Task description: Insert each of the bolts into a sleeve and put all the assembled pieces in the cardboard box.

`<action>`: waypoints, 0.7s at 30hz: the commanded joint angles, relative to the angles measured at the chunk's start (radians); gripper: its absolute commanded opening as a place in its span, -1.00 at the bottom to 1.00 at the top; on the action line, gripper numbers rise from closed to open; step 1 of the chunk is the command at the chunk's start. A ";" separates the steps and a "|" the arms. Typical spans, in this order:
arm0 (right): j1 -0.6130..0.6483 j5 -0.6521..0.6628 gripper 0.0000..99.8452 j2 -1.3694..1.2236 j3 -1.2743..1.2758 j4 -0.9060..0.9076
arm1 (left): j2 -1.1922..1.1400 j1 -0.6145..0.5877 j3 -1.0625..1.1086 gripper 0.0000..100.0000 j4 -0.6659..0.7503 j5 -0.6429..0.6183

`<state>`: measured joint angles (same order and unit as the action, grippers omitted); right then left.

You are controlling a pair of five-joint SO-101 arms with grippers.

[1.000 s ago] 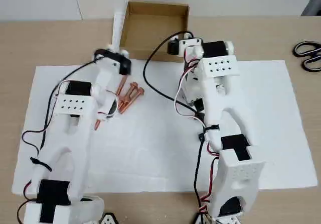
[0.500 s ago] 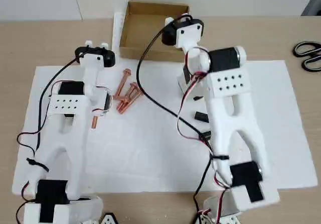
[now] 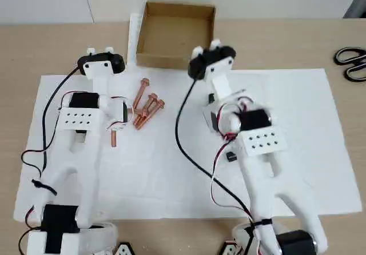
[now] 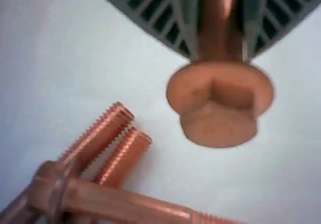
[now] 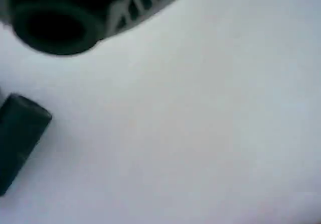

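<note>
The step in hand looks like the joining: each arm carries one half of a pair, and the two are not yet mated. The left pincer (image 4: 220, 14) is clamped on a copper bolt (image 4: 219, 101), its jaws closed onto the shank and the hexagon head standing clear of them. Just past that head, on the white sheet (image 4: 60, 58), the spare bolts (image 4: 100, 153) lie in a crossed heap, apart from the held one. The right pincer (image 5: 85, 13) appears closed round a black sleeve (image 5: 55, 30), whose open bore shows at its tip. A second sleeve (image 5: 17, 138) lies flat on the sheet near it, untouched. The next move probably calls for bringing the two pincers together above the counter (image 3: 34, 43), lining the bolt's threaded end up with the bore, then pushing straight in. The cardboard box (image 3: 166, 59) sits beyond both pincers, well apart from each.
</note>
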<state>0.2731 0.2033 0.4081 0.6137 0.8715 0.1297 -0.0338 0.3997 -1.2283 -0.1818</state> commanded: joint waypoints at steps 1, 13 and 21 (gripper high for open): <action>-0.013 -0.011 -0.98 0.065 0.038 -0.051 | 0.015 0.003 -0.062 -0.99 0.017 -0.006; -0.013 -0.292 -0.98 0.137 0.046 0.018 | 0.017 0.029 -0.163 -0.99 0.014 -0.141; 0.096 -0.213 -0.99 0.412 0.115 0.002 | 0.299 0.097 -0.159 -0.99 0.021 -0.140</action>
<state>0.3237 -0.0422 0.7058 0.7058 0.8838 0.2754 0.0445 0.2892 -1.2283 -0.3153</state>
